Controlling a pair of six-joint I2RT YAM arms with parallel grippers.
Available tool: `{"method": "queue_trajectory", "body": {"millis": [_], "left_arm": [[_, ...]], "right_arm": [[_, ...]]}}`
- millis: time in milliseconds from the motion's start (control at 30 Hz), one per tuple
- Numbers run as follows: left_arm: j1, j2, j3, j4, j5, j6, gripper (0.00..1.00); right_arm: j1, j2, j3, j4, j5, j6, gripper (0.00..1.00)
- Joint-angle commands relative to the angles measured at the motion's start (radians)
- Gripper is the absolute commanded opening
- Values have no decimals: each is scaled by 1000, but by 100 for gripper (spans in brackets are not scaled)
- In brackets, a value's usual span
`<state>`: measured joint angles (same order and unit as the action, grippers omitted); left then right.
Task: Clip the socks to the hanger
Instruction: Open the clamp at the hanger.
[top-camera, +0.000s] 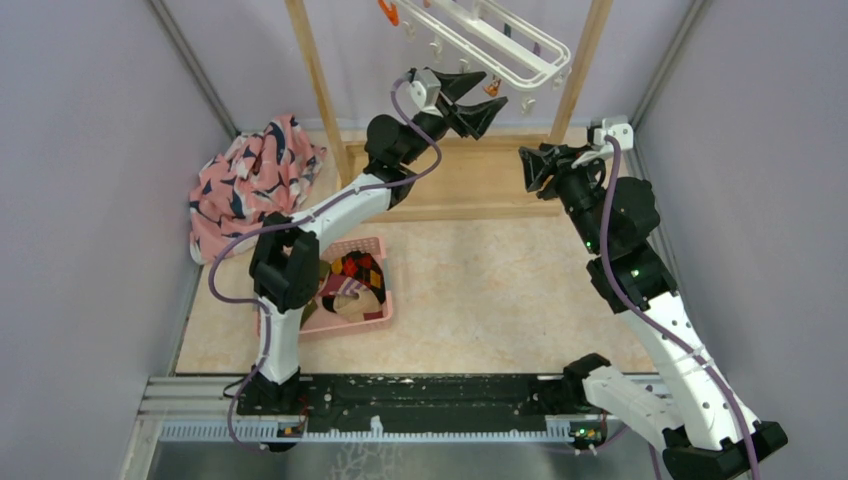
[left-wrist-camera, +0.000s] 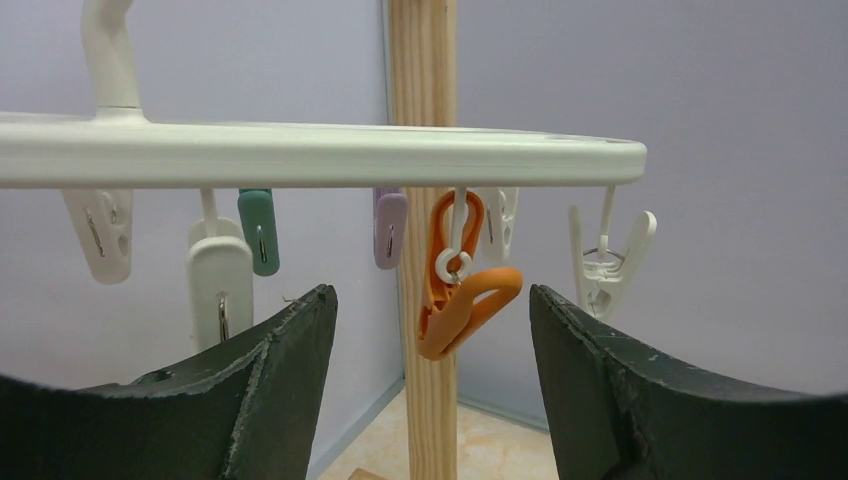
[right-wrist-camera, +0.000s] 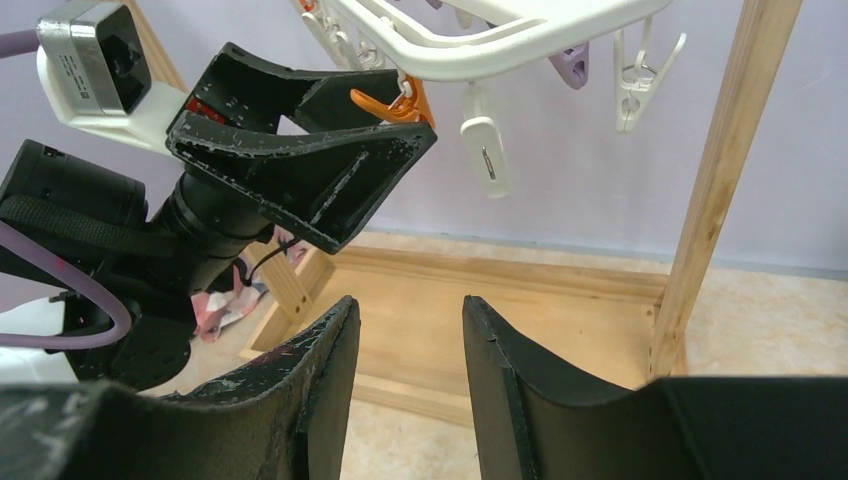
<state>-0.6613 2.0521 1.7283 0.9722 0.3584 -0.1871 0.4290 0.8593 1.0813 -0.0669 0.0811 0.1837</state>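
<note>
Left pincer (left-wrist-camera: 432, 295) is raised just under the hanger (left-wrist-camera: 300, 152), jaws wide apart. Orange clip (left-wrist-camera: 468, 300) dangles between them, touching neither. Right pincer (right-wrist-camera: 405, 305) sits at about the same height, jaws slightly apart, empty. Socks (top-camera: 358, 270) lie in the pink basket (top-camera: 386, 290) on the worktop (top-camera: 480, 290).

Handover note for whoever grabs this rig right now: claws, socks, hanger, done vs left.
Left claw: open, empty, up under the hanger. The orange clip shows between its fingers, not gripped.
Right claw: open, empty, about level with and to the right of the left one.
Socks: piled in the pink basket beside the left arm, partly hidden by it.
Done: no sock on the hanger in view.
Left: pick each sock, clip it.
</note>
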Motion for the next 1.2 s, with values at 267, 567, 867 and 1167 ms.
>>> {"method": "queue_trajectory", "body": {"millis": [267,567,867,1167], "left_arm": [[-9,29,41,45,-21,-20,72],[-11,54,82,21,-12,-11,67],[-14,60,80,16,-11,-19,64],[-14,44,81,-3,9,-9,44]], "right_arm": [[-1,-8,38,58,13,-20,43],[-1,-6,50,52,2,-33,43],[-1,-12,50,52,8,-36,43],[-1,-23,41,59,8,-31,43]]}}
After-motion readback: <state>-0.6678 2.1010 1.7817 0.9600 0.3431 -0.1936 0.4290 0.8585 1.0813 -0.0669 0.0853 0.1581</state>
